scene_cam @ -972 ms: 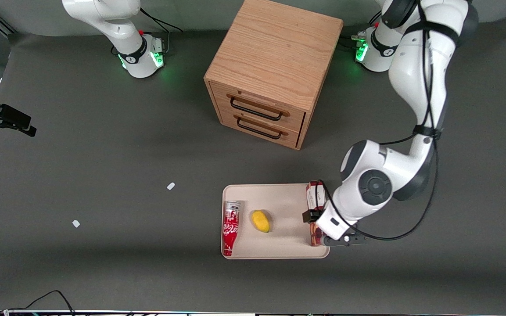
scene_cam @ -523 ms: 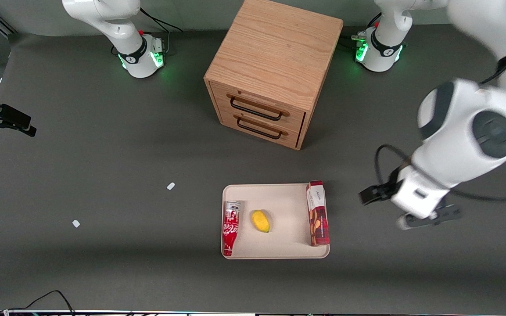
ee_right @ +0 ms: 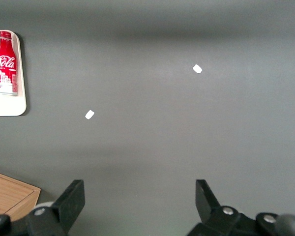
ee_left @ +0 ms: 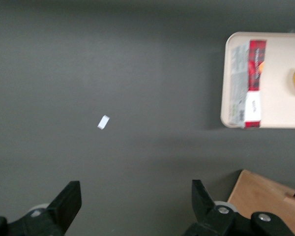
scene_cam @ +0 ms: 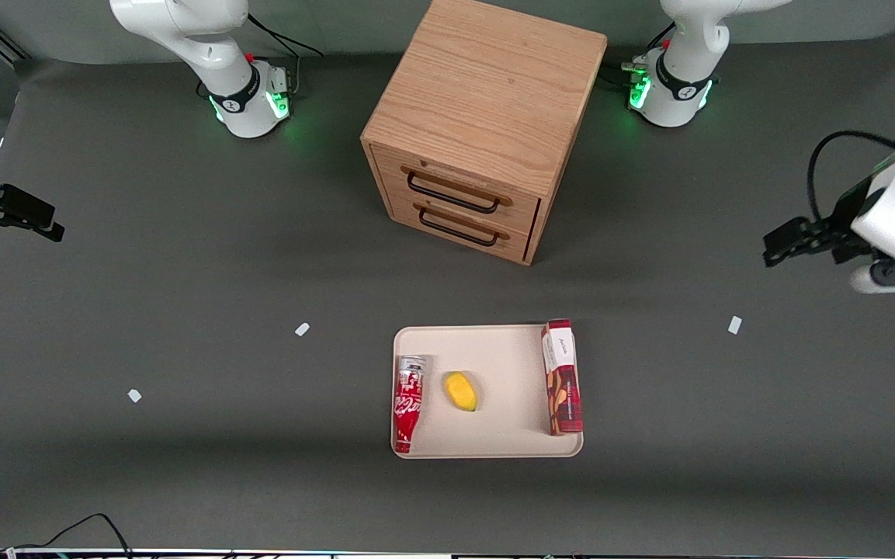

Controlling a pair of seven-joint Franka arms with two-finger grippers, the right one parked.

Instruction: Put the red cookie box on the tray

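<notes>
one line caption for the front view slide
Red cookie box lies on the tray; open gripper hangs toward the working arm's table end.

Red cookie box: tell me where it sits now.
The red cookie box lies flat in the tray, along the edge nearest the working arm's end; the open tool is well clear.

The red cookie box (scene_cam: 562, 377) lies on the tray (scene_cam: 494, 442); the claw (scene_cam: 785, 247) hangs well apart.

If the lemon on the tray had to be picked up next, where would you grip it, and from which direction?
I would grip the lemon across its narrower middle, coming straight down from above. It lies loose on the tray, apart from the soda bottle and the red cookie box, so there looks to be room for the fingers. The tool hangs open, away toward the working arm's end.
</notes>
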